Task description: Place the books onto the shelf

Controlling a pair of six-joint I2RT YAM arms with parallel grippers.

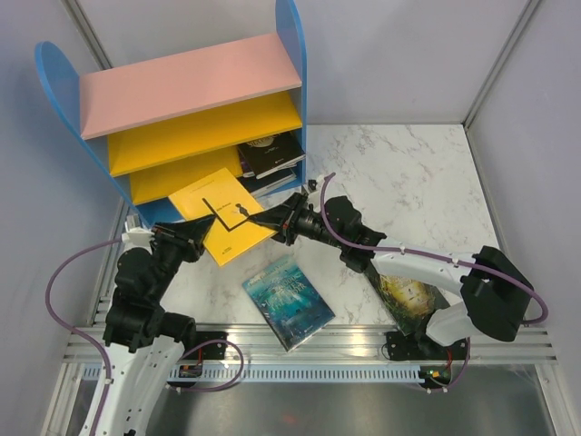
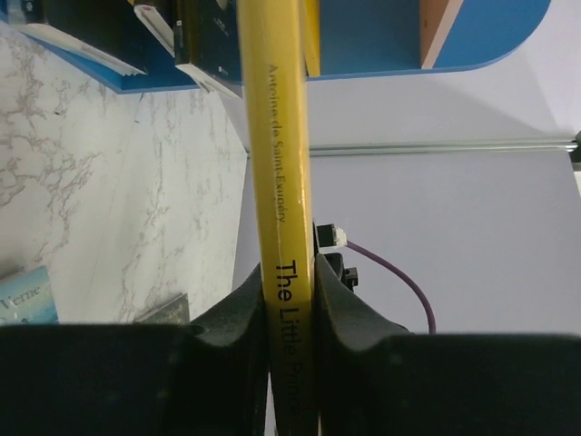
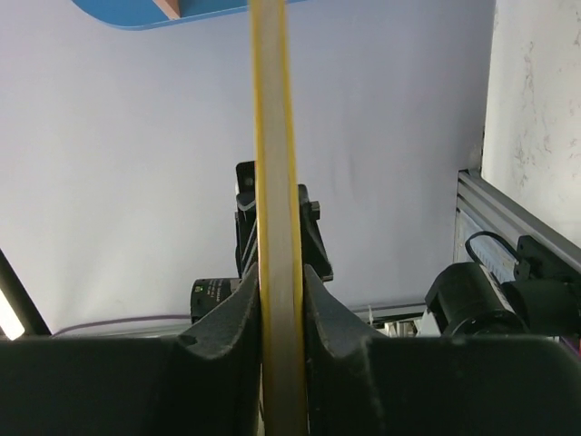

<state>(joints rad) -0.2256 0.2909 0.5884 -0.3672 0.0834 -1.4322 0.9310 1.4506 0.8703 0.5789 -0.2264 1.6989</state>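
- Thin, flat yellow paperback (image 1: 222, 213) with a black-lettered spine, held above the veined marble table (image 1: 408, 173), just before the round-sided shelf (image 1: 186, 86).
- Left gripper (image 2: 289, 289) and right gripper (image 3: 280, 283) pinch its opposite edges.

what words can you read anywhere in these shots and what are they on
"Antoine de Saint-Exupéry": spine of the yellow book, left wrist view.
"The Little Prin": same spine; the rest is hidden inside the left gripper.
"Verne": cover corner of the teal book, cut off by the frame edge.
Too small to read: in the top view, cover print on the yellow and teal books and on the black books in the shelf.
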